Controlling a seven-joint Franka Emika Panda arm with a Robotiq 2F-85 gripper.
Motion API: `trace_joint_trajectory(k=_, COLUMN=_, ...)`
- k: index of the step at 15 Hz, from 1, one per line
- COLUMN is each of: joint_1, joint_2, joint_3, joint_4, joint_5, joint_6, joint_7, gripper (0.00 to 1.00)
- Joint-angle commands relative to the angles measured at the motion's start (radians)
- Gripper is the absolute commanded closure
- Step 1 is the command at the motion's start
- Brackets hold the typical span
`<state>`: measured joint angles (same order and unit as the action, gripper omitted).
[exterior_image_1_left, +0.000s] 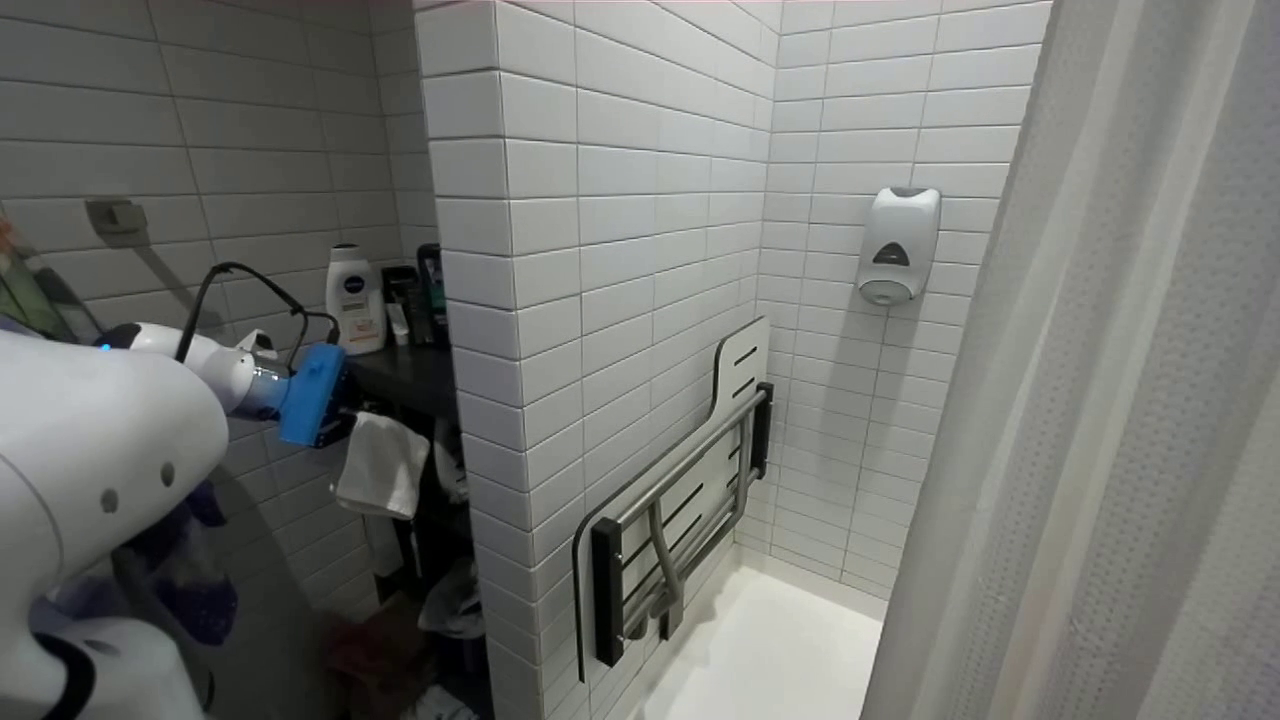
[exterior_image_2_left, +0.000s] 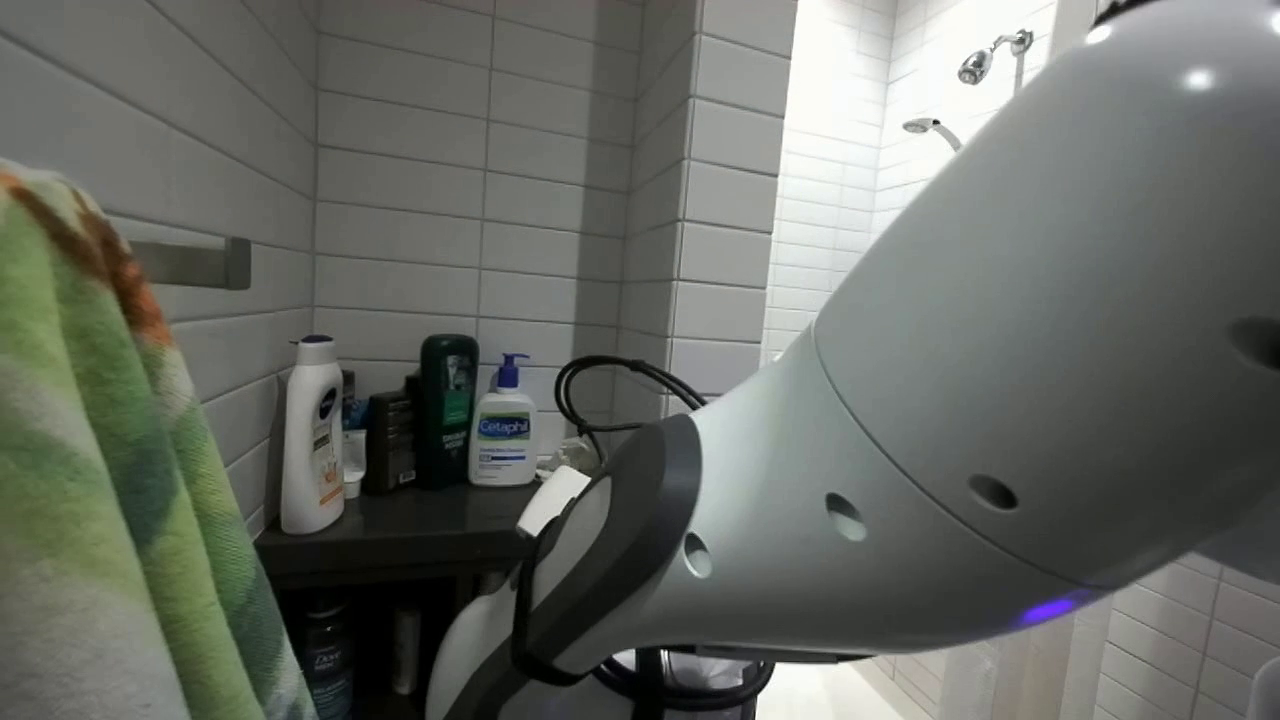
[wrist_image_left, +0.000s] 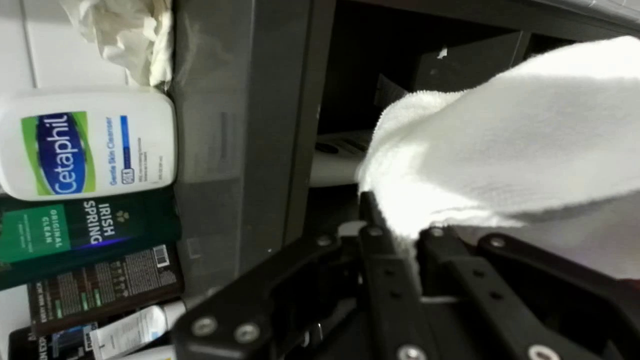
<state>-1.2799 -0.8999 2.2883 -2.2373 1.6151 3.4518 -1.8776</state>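
My gripper (wrist_image_left: 402, 222) is shut on a white cloth (wrist_image_left: 530, 140), a fold of it pinched between the black fingers. The rest of the cloth (exterior_image_1_left: 382, 466) hangs down in front of a dark shelf unit (exterior_image_1_left: 405, 378) in an exterior view. In the wrist view the shelf edge (wrist_image_left: 272, 110) lies just left of the fingers. On top of the shelf stand a Cetaphil bottle (wrist_image_left: 95, 145), a green Irish Spring bottle (wrist_image_left: 100, 235) and a dark brown bottle (wrist_image_left: 107, 285). The arm hides the gripper in an exterior view where the Cetaphil bottle (exterior_image_2_left: 503, 440) shows.
A white lotion bottle (exterior_image_2_left: 315, 440) stands at the shelf's end, near a colourful towel (exterior_image_2_left: 110, 450). Crumpled paper (wrist_image_left: 130, 40) lies beside the Cetaphil bottle. A tiled wall corner (exterior_image_1_left: 510, 300) juts out beside the shelf; beyond it are a folded shower seat (exterior_image_1_left: 690, 470) and a curtain (exterior_image_1_left: 1090, 380).
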Motion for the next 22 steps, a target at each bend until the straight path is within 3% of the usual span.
trace_joint_trajectory(k=1, joint_1=0.025, joint_2=-0.006, joint_3=0.010, joint_4=-0.003, joint_5=0.015, joint_6=0.010, joint_7=-0.011, gripper=0.98)
trace_joint_trajectory(k=11, joint_1=0.009, joint_2=-0.067, joint_3=0.052, joint_4=0.023, joint_5=0.038, joint_6=0.010, joint_7=-0.006, gripper=0.98)
trace_joint_trajectory(k=22, joint_1=-0.132, joint_2=-0.104, joint_3=0.124, joint_4=0.117, joint_5=0.096, joint_6=0.013, joint_7=-0.035, gripper=0.98)
